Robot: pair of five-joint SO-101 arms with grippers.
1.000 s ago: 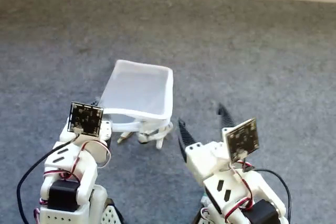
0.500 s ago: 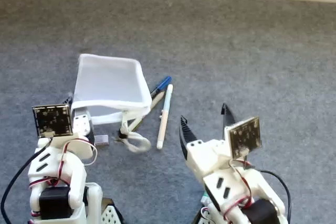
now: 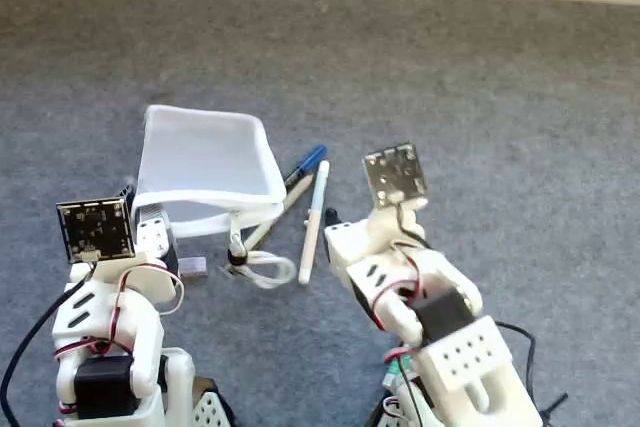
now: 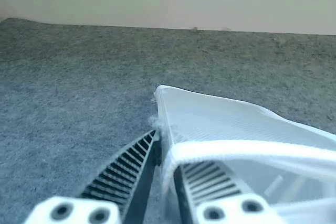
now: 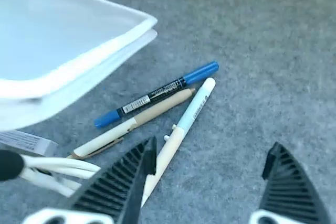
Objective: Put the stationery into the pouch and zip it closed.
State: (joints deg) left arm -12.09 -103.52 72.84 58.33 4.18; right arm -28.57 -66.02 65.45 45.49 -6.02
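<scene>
The white mesh pouch [image 3: 205, 159] lies at centre left, and my left gripper [image 4: 166, 167] is shut on its near rim [image 4: 247, 150]. Three pens lie just right of the pouch: a blue marker [image 5: 157, 95], a beige pen [image 5: 131, 124] and a white pen [image 5: 181, 127]. They also show in the high view as the blue marker [image 3: 308, 161], the beige pen and the white pen [image 3: 313, 219]. My right gripper [image 5: 211, 157] stands open well above the carpet, just right of the white pen's middle, with nothing between its fingers. The right arm [image 3: 400, 277] is to the right of the pens.
A white cord loop [image 3: 262, 267] trails from the pouch toward the front. A small printed block [image 3: 193, 267] lies beside my left arm [image 3: 110, 347]. Grey carpet [image 3: 500, 97] runs open to the right and to the back, up to a pale wall.
My left gripper has dragged the pouch to the left, uncovering the pens. My right arm has swung forward and left until its gripper is just right of the pens.
</scene>
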